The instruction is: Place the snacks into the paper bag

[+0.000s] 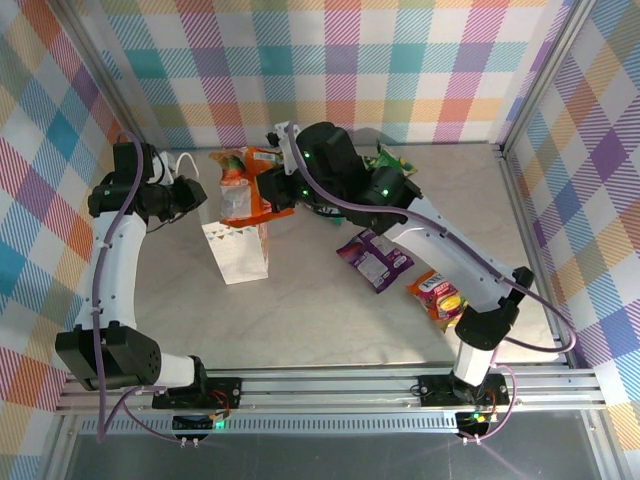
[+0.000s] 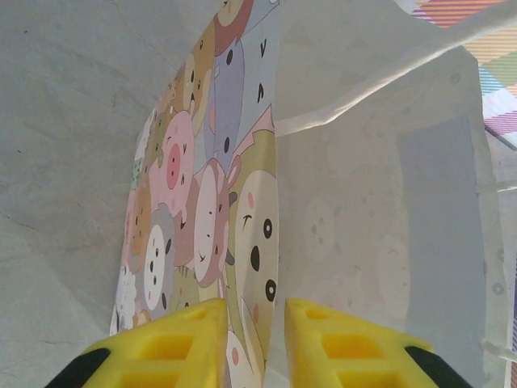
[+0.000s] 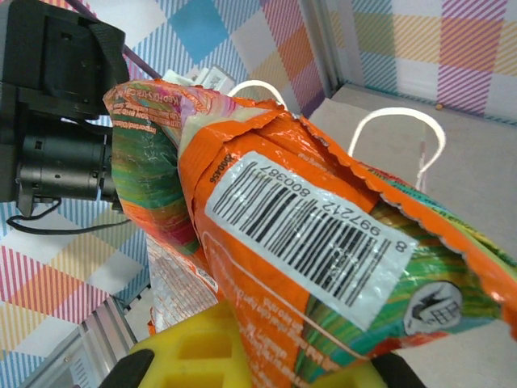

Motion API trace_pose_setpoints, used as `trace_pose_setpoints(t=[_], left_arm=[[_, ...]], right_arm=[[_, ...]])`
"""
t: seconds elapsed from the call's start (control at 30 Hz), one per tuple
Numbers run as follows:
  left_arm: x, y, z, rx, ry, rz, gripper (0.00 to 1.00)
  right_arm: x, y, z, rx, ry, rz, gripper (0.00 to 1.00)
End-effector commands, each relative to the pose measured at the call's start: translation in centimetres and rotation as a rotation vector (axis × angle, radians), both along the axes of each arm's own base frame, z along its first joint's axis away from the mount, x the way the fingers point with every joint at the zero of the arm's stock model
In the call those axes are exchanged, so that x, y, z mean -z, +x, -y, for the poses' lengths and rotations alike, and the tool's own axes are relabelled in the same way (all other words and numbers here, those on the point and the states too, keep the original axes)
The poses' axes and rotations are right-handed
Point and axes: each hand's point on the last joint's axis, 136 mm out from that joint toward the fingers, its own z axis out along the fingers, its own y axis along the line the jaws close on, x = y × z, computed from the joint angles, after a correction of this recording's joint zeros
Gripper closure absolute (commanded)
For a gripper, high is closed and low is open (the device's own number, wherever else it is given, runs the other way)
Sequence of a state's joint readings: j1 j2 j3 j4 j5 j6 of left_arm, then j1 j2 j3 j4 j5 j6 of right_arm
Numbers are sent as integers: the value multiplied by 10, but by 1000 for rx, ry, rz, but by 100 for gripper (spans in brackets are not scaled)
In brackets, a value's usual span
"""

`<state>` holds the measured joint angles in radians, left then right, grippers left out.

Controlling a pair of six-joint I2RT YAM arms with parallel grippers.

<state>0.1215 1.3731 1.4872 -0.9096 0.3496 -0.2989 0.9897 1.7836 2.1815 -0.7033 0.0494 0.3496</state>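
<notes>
At the far left, the left gripper (image 1: 192,197) stands level with the rim of the paper bag (image 1: 238,252), a white cord handle (image 1: 185,160) looping up beside it. The left wrist camera looks down along the bag's cartoon-animal panel (image 2: 206,210). That panel's edge runs between the yellow fingers (image 2: 190,343), which are set narrow and closing on the paper. The bag stands upright on the marbled tabletop (image 1: 330,320), left of centre, its mouth facing up. Directly over that mouth hangs an orange snack packet (image 1: 245,185), crumpled, with green showing at its top. It is clamped in the right gripper (image 1: 272,190), whose arm reaches in from the bag's right. Seen from the right wrist, the packet's barcode label (image 3: 307,234) faces the lens, and a yellow finger (image 3: 190,352) is pressed against the foil below it. A second cord handle (image 3: 396,111) arcs just behind the packet, and the black wrist of the left arm (image 3: 56,121) sits beyond it. To the right of the bag a purple packet (image 1: 375,258) lies flat on the table, well apart from the bag. Farther right again is an orange-red and yellow packet (image 1: 438,295). A green packet (image 1: 388,158) lies behind the right arm, toward the plaid back wall (image 1: 400,60).
</notes>
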Motion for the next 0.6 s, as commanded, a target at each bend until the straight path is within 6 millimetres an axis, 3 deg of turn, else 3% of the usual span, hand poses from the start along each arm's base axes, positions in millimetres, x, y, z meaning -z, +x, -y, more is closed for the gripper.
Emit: trace_pose_setpoints(t=[0.0, 0.2, 0.57], left_arm=[[1, 2, 0, 4, -19, 4, 77], [3, 3, 3, 11, -36, 3, 82], [7, 0, 4, 4, -55, 5, 86]], right_arm=[[-36, -6, -13, -52, 102, 63, 100], [-39, -4, -29, -91, 142, 56, 100], [-41, -24, -66, -307, 219, 74, 100]])
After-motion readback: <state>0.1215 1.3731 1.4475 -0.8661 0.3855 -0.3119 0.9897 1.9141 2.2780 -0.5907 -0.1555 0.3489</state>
